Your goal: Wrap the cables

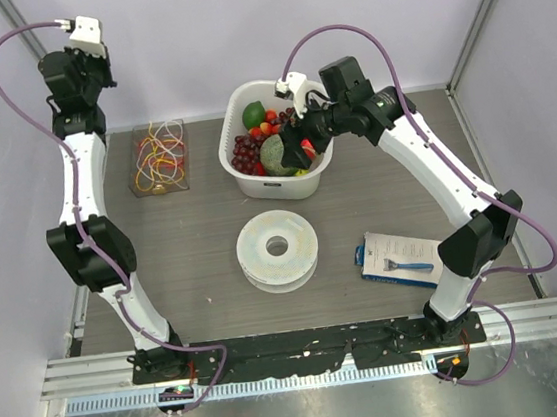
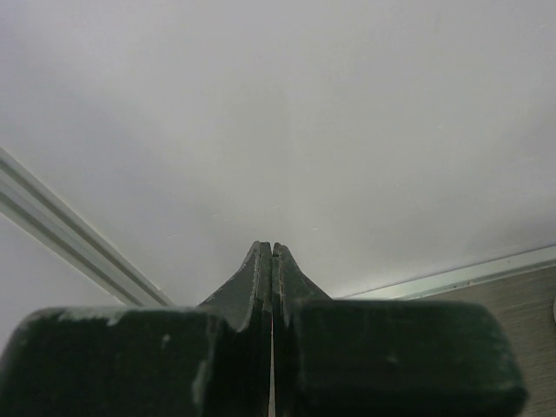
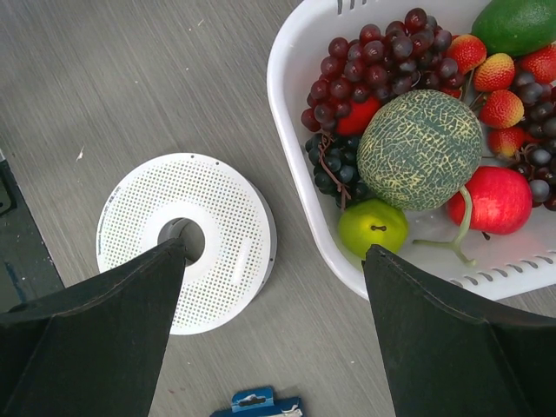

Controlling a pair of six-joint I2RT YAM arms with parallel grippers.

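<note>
The cables are a tangle of thin red, orange and yellow wires lying in a clear tray at the back left of the table. My left gripper is raised at the far left, well above and behind the tray. It faces the white wall, shut with nothing between its fingers. My right gripper is open and empty. It hovers over the white fruit basket, not touching it. The cables do not show in either wrist view.
The white perforated spool lies flat at the table's middle. The basket holds grapes, a melon, an apple, a pear and strawberries. A blue-and-white packet lies at the front right. Walls close in the back and sides.
</note>
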